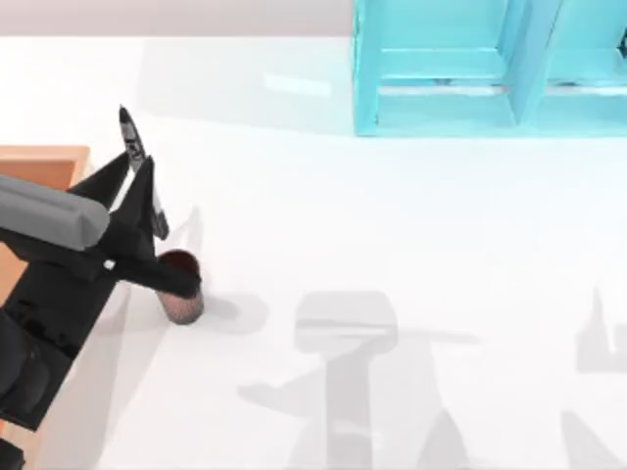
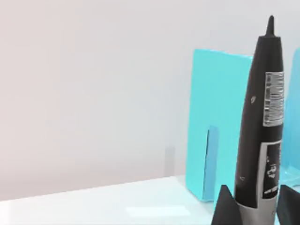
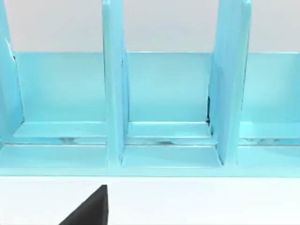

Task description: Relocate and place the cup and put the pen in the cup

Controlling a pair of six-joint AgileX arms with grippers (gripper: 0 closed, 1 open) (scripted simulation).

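The pen [image 1: 134, 150] is clamped in the left gripper [image 1: 147, 191] above the table's [image 1: 392, 225] left side, with the cup [image 1: 182, 286] standing just beside and partly under the arm. The left wrist view shows the pen's printed barrel [image 2: 265, 126] upright between the fingertips [image 2: 225, 206], before a turquoise divider rack [image 2: 215, 122]. The right wrist view faces that rack's compartments [image 3: 164, 103].

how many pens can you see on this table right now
1. The pen is clamped in the left gripper at the table's left, raised near the cup.
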